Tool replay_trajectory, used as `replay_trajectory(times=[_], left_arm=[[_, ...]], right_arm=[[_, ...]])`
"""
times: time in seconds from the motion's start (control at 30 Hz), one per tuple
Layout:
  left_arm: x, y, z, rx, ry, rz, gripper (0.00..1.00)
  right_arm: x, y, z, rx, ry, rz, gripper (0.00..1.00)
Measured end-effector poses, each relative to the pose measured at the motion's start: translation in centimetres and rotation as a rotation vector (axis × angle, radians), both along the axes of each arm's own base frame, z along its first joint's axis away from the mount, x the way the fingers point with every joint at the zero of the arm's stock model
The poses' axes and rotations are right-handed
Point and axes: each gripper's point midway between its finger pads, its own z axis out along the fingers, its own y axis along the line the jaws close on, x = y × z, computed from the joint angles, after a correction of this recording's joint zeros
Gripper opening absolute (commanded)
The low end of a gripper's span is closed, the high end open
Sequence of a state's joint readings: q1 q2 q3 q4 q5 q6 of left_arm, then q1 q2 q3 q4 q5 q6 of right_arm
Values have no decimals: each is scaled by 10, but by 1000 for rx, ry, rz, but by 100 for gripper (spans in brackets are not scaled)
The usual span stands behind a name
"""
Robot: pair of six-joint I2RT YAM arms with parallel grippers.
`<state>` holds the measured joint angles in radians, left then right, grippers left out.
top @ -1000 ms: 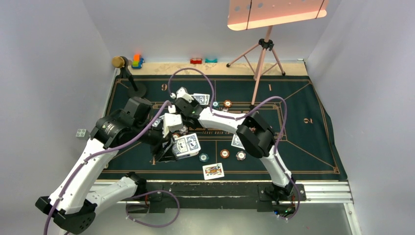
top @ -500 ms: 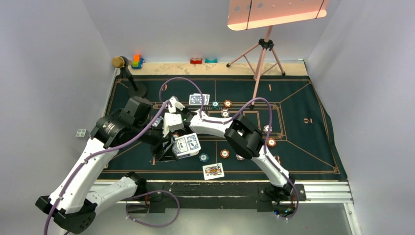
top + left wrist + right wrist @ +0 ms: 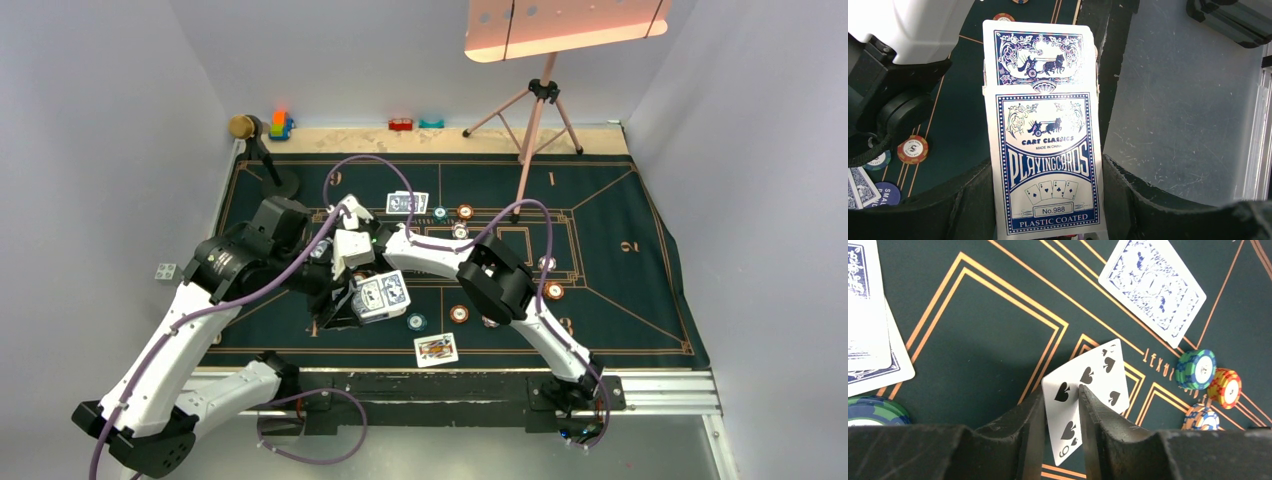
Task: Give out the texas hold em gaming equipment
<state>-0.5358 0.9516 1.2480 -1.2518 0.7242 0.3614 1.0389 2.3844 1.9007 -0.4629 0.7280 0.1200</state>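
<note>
Spade card [image 3: 1094,374] between right gripper's [image 3: 1061,399] parted fingers [image 3: 1029,432]

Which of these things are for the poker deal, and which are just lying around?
For the job: card box, spade card, face-down cards, chips, face-up card.
Lying about: toy blocks, tripod, microphone.

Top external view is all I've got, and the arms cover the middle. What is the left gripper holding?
Observer: The left gripper is shut on a blue playing-card box, with a stack of cards sticking out of its top.
Operator: And the right?
Observer: The right gripper has its jaws apart, and a face-up card shows between them.
Operator: Which card?
Observer: A spade. The corner index could be a six or a nine.
</note>
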Motion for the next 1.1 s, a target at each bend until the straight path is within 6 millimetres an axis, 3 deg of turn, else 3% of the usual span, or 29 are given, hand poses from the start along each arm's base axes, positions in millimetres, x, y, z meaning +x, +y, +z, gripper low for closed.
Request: replay_trajectory(times=[0.03, 0.17, 0.23, 0.67, 0.87, 1.0, 1.1], left_arm=[[0, 0, 1, -1, -2, 0, 0], [1, 0, 2, -3, -7, 1, 0], [1, 0, 2, -2, -7, 1, 0], [1, 0, 2, -1, -7, 2, 0], [1, 0, 2, -1, -7, 2, 0], [1, 0, 3, -4, -10, 2, 0], [1, 0, 4, -5, -13, 2, 0]], right_arm=[[-1, 1, -2, 9, 10, 2, 36], [-4, 0, -4, 32, 14, -12, 60], [-4, -1, -1, 53, 18, -23, 64], [-4, -8, -3, 189, 121, -54, 66], [-4, -21, 2, 250, 182, -72, 67], [0, -40, 29, 306, 195, -95, 68], [12, -58, 77, 402, 158, -123, 74]])
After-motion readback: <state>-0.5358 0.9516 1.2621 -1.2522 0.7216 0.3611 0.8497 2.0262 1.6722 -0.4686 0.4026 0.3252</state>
